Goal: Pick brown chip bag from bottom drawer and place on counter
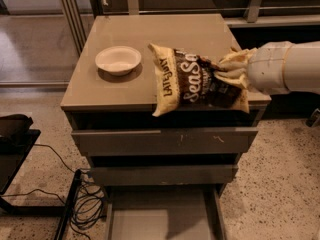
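The brown chip bag, dark brown with cream edges and white script, hangs over the front right part of the counter, its lower left corner past the front edge. My gripper comes in from the right and is shut on the bag's right end, holding it at counter height. The white arm runs off the right side. The bottom drawer is pulled out at floor level below the bag, and its flat floor shows nothing in it.
A white bowl sits on the left of the counter. The two upper drawer fronts stand slightly ajar. Black cables and a dark stand lie on the floor at left. A railing runs behind.
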Available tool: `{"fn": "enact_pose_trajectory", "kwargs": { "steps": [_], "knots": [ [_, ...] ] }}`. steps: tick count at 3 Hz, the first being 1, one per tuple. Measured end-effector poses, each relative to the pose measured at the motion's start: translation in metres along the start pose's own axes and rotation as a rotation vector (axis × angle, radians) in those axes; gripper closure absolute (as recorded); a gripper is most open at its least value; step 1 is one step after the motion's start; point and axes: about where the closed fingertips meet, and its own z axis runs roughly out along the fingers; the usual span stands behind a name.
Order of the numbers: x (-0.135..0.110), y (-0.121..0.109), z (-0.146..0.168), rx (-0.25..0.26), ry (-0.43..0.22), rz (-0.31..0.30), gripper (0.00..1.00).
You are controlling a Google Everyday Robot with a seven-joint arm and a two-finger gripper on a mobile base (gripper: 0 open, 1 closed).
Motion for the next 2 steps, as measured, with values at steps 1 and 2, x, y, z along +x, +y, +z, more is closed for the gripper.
{"fn": "enact_pose_trajectory", "kwargs": {
  "steps": [1, 2],
  "knots": [
    [0.006, -0.044, 0.028, 0.036, 0.069, 0.03, 1.0],
    [0.013, -0.076, 0.062, 0.08, 0.148, 0.052, 1.0]
  ]
}}
